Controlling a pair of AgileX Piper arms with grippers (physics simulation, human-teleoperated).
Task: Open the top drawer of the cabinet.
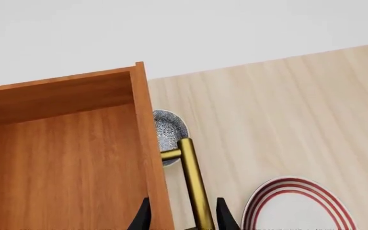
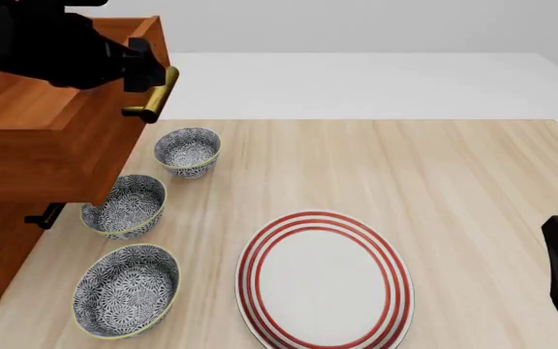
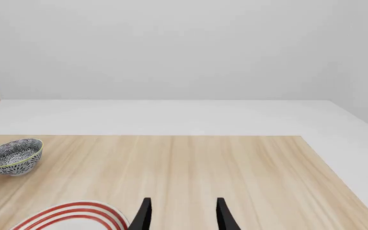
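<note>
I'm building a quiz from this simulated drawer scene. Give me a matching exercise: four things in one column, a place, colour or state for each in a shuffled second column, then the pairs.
Things
1. top drawer
2. brass handle
3. striped plate
4. right gripper

Descriptions
A. open over bare table, holding nothing
B. pulled out, overhanging the middle patterned bowl
C. between the left gripper fingers
D. white with red rings, flat on the table

Pairs: 1-B, 2-C, 3-D, 4-A
</note>
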